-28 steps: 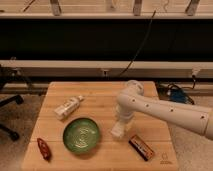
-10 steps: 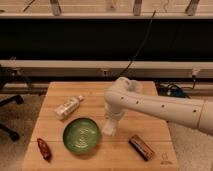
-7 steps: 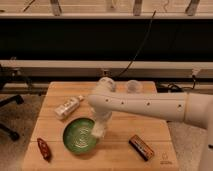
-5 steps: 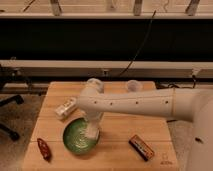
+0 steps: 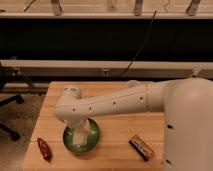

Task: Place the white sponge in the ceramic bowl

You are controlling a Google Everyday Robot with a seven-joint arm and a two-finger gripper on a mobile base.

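The green ceramic bowl [image 5: 94, 135] sits on the wooden table [image 5: 116, 148] at front left. My gripper [image 5: 80, 137] hangs from the white arm [image 5: 115, 104] and reaches down over the bowl. A small off-white block, the white sponge [image 5: 80, 143], shows at its tip, just above the bowl's inside. The gripper looks shut on it. The arm hides much of the bowl's far side.
A red-brown oblong object [image 5: 44, 149] lies left of the bowl near the front edge. A brown snack bar [image 5: 141, 147] lies at front right. The arm's bulky white body [image 5: 187, 125] fills the right side. A dark wall with rails stands behind the table.
The arm has swung left across the table, carrying the sponge from right of the bowl to over it. The gripper now sits higher, over the bowl.
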